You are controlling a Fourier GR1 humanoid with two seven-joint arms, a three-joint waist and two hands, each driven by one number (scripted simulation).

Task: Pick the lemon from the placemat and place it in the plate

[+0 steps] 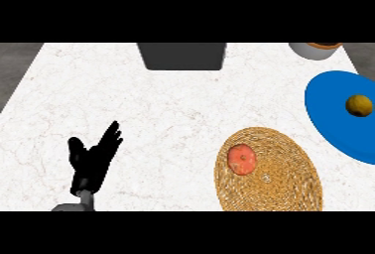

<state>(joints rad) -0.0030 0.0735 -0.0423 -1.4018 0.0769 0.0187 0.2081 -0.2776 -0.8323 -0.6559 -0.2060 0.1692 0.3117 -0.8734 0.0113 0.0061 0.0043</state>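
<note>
You are seeing the lemon (359, 105) already sitting on the blue plate (330, 111) at the right edge, well apart from the woven placemat (282, 186), which is carrying a reddish-orange fruit (242, 159). The lemon is probably light, stiff & a bit slippery; if you are re-gripping, take it round the middle from above. Your left hand (93, 155) is resting low-left over the surface (147, 109), fingers spread, holding nothing. The right hand is not showing, so no info on it.
</note>
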